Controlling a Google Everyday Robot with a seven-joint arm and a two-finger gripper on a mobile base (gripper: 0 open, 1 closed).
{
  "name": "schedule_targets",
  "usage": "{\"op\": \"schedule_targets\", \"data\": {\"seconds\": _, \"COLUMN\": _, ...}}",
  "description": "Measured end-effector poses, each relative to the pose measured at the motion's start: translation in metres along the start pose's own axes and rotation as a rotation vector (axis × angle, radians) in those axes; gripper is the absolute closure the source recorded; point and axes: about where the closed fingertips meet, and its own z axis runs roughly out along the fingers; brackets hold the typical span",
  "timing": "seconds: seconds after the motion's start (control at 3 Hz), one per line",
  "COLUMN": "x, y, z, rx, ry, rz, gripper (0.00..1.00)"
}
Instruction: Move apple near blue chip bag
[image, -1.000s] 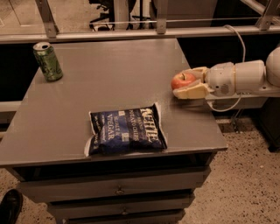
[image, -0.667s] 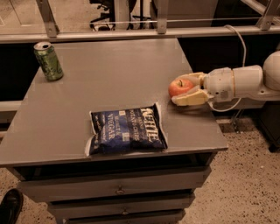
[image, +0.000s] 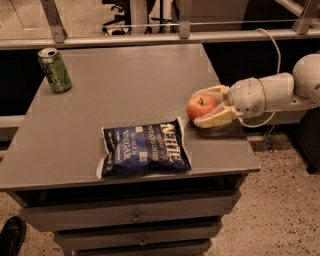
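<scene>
- The tabletop shows bare grey surface across its middle and toward the far right corner.
- The blue chip bag lies flat by the front edge, its lower border almost at the lip.
- The apple sits on the top near the right edge, just beside the bag's far right corner, stem up.
- The gripper reaches in over the right edge, its cream fingers opening around the apple.
- The green soda can stands upright at the far left corner, well apart from the rest.
- Count: one apple, one bag, one can, one gripper.
- The bag reads "KETTLE" in white, with "VINEGAR" smaller; the can's print is illegible.
</scene>
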Motion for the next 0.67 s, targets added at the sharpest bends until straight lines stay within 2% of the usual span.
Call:
{"op": "schedule_targets", "data": {"seconds": 0.33, "x": -0.0027, "y": 0.0047, "z": 0.0045, "rx": -0.038, "ry": -0.002, "rz": -0.019, "gripper": 0.12}}
{"op": "schedule_targets", "data": {"seconds": 0.67, "x": -0.0029, "y": 0.0063, "z": 0.0063, "rx": -0.052, "ry": 0.001, "rz": -0.024, "gripper": 0.0}}
